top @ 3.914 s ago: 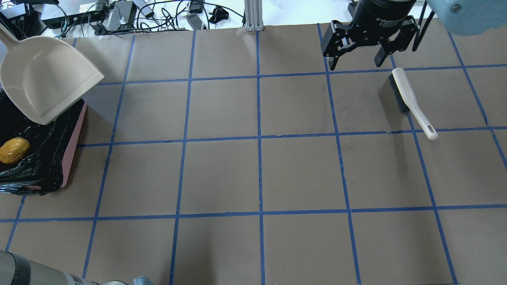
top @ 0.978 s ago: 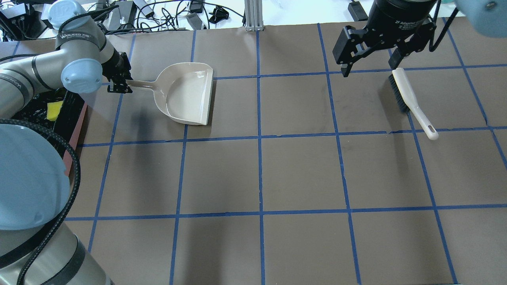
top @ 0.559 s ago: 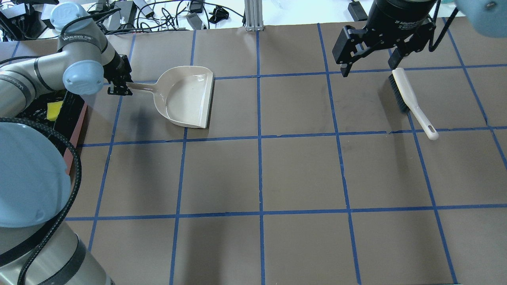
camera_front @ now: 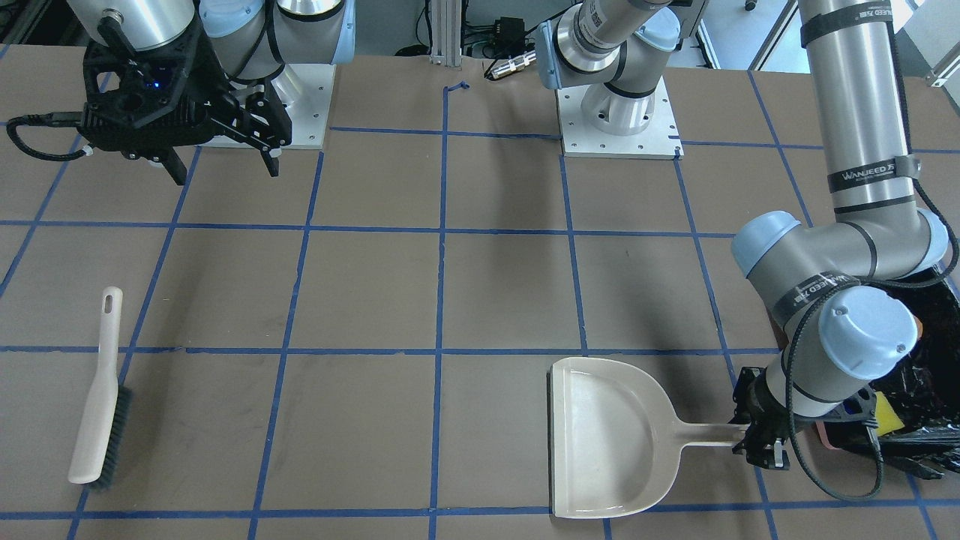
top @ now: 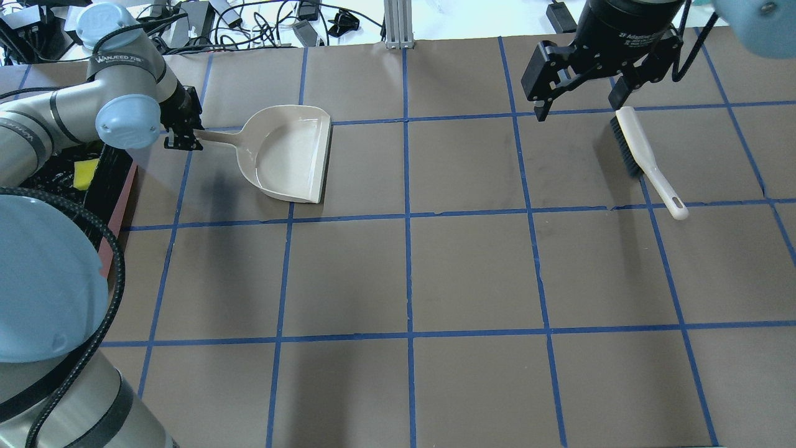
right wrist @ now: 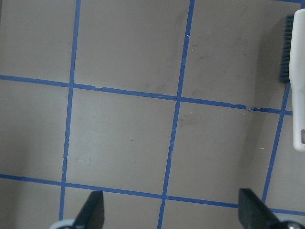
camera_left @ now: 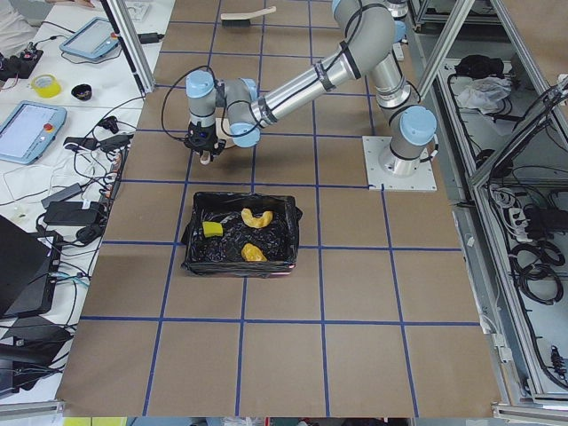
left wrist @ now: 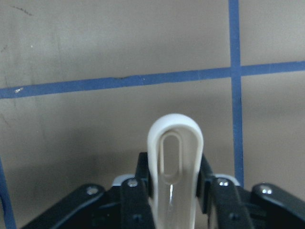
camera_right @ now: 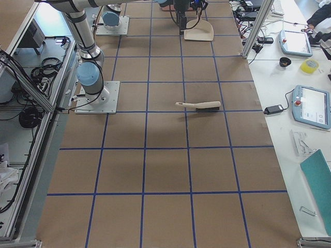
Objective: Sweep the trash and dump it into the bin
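Observation:
The bin (camera_left: 282, 240), pink-sided with a black bag, holds the trash: a yellow wedge (camera_left: 213, 229), a curved slice (camera_left: 258, 217) and a golden-brown lump (camera_left: 253, 254). In the overhead view only the bin's pink side (top: 121, 186) and the wedge (top: 86, 173) show beside my left arm. My left gripper (top: 182, 138) is shut on the handle of the empty beige dustpan (top: 289, 155), which is held low, just above the table, right of the bin. The handle's tip (left wrist: 175, 143) sticks out between the jaws. My right gripper (top: 578, 102) is open and empty, above the brush (top: 643, 155).
The brush (camera_front: 97, 397) lies on the table at the far right of the overhead view, bristles on its left side; it also shows in the right wrist view (right wrist: 298, 76). Cables and boxes (top: 186, 25) line the table's far edge. Blue tape marks a grid.
3.9 s ago the dustpan was tipped over the bin. It is now held just above the table, right of the bin. Over the last second it shifted slightly left. The right gripper stayed still.

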Tool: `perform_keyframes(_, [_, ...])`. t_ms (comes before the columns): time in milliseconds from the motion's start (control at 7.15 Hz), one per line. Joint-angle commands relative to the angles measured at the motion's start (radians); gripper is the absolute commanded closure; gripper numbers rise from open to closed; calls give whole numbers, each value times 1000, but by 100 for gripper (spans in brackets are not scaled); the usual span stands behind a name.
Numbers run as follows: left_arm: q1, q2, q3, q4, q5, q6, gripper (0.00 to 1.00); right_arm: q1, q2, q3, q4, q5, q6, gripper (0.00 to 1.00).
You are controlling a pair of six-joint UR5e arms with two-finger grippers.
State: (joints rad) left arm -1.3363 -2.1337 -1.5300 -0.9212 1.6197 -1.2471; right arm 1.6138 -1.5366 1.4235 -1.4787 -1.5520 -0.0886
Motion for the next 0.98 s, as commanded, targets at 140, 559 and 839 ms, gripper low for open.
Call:
perform_keyframes(140, [0,11,-25,1,2,6,80,2,1,0,0,0,1,0])
perform_keyframes(559, [-4,15,-24,2,127,24,56,0,3,0,0,1,1,0])
perform_keyframes(839, [-10,17,-22,2,123,25,53,2,1,0,0,1,1,0])
